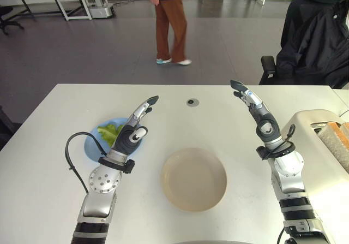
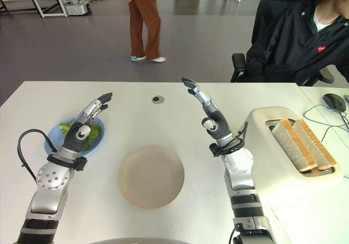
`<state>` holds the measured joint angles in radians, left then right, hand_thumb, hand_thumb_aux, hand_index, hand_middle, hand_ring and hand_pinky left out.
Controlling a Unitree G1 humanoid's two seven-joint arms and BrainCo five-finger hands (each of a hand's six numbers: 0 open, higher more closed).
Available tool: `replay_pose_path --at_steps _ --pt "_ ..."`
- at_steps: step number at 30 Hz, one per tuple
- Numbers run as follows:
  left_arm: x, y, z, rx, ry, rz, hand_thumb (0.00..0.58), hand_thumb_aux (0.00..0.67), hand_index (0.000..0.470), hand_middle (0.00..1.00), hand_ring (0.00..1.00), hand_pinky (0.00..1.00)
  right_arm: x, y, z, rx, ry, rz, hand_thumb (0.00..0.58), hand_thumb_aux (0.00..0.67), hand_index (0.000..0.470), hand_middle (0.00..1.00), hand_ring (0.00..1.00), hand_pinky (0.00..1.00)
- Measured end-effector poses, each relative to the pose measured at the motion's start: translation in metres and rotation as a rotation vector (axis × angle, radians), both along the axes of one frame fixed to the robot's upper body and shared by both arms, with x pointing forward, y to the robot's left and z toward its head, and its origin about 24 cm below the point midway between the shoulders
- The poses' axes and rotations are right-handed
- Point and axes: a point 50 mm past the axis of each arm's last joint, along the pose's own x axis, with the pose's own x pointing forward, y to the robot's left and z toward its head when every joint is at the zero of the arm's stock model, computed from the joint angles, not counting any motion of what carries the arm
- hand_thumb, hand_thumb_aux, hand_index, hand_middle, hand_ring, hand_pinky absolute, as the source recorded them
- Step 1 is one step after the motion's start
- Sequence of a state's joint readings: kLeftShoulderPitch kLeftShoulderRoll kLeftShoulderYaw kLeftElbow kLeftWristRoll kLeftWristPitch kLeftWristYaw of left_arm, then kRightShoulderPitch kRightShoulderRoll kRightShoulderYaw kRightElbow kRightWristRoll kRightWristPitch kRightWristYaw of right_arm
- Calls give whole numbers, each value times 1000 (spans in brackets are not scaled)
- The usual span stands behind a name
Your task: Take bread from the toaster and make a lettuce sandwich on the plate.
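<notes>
Right eye view looks down on a smooth white table. At its right edge stands a cream toaster with rounded corners and a matte shell. Two bread slices stand side by side in its top slots, pale and porous with tan crusts, their upper parts rising out of the slots.

Near the middle of the table lies a round beige plate, shallow and matte, its whole inner face showing. On the left sits a round blue dish with crinkled green lettuce in it.

The left hand, made of silver metal and dark plastic, is over the dish and covers part of the lettuce. Its fingers are stretched out flat and nothing is in them. It does not touch the leaves. A black cable loops out from its wrist across the table.

The right hand is between the plate and the toaster, apart from both. Its fingers are straight and point away from the robot, and it has hold of nothing.

A small round grommet is set in the table top beyond the plate.
</notes>
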<state>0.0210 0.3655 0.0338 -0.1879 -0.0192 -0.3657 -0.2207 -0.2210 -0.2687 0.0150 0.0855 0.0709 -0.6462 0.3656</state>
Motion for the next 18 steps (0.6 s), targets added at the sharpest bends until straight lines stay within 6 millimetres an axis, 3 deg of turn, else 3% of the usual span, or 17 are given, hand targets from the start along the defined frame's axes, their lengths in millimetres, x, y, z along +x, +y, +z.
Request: replay_pose_path --at_steps 18 --pt "-1 -4 -4 -35 14 -38 0 0 0 0 0 0 -1 5 -7 -19 41 79 0 0 0 0 0 0"
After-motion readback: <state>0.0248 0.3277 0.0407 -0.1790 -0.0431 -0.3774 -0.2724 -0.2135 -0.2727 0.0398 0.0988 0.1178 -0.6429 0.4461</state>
